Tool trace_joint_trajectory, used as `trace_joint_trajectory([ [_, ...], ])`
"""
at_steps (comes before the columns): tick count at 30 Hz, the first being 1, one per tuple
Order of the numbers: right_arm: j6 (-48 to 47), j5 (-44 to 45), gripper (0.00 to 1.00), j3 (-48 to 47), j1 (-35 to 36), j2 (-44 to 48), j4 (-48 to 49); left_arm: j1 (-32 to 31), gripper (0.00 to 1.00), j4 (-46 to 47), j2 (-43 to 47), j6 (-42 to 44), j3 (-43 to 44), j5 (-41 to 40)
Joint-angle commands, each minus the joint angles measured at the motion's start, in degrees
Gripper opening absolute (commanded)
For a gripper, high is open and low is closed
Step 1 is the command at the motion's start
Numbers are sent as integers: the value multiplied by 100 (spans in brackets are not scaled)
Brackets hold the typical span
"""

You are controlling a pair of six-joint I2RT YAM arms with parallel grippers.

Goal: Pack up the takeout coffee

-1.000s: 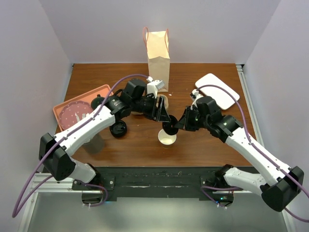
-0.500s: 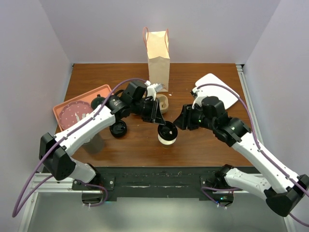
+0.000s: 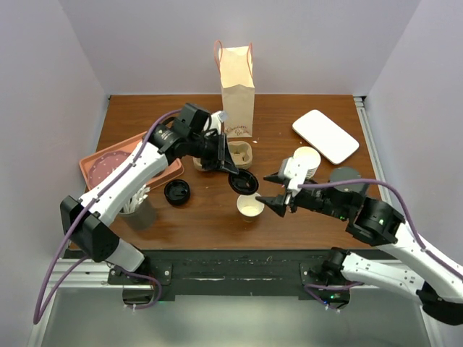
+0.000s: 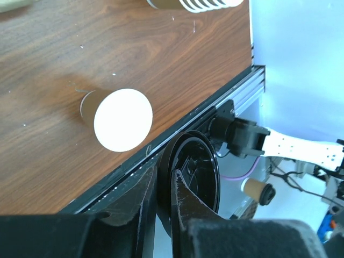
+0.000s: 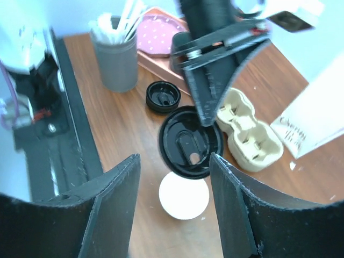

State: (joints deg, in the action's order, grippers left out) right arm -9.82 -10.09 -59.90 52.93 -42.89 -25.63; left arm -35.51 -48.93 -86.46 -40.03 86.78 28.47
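The takeout coffee's cream paper cup [image 3: 250, 207] stands upright near the table's front edge with no lid on it. Its round black sip lid [image 3: 243, 182] hangs tilted just above and behind the cup, and my left gripper [image 3: 239, 176] is shut on its rim. In the left wrist view the lid [image 4: 196, 177] sits between the jaws, with the cup [image 4: 122, 119] beyond it. My right gripper [image 3: 278, 193] stands open just right of the cup, holding nothing. Its wrist view looks between the fingers onto the lid [image 5: 191, 142] and the cup [image 5: 184, 195].
A tall paper bag [image 3: 237, 87] stands at the back, with a pulp cup carrier [image 3: 241, 154] in front of it. A stack of lidless cups [image 3: 306, 163] and a white tray [image 3: 325, 135] lie right. A loose black lid [image 3: 177, 191], pink tray [image 3: 123, 163] and grey straw holder [image 3: 137, 210] lie left.
My right gripper let go of the black lid, opened and rose. The left gripper closed on the lid and now holds it just off the cup.
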Motion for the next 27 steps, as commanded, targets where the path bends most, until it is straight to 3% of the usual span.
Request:
trace_joint_trajectory([
  [1,-1144,409,58,-171,726,-438,-65,149,11,31,76,-732,137,773],
  [6,-1855,2518,61,-153,2166,-755,128,184,11,734,217,-1340,-161,1310],
  [13,-2462,4452,61,39,2819,-1221,734,184,11,771,304,-1604,-302,1416],
  [27,-2314,4392,62,224,2969,-1186,330,185,10,709,524,-1797,-522,1143],
])
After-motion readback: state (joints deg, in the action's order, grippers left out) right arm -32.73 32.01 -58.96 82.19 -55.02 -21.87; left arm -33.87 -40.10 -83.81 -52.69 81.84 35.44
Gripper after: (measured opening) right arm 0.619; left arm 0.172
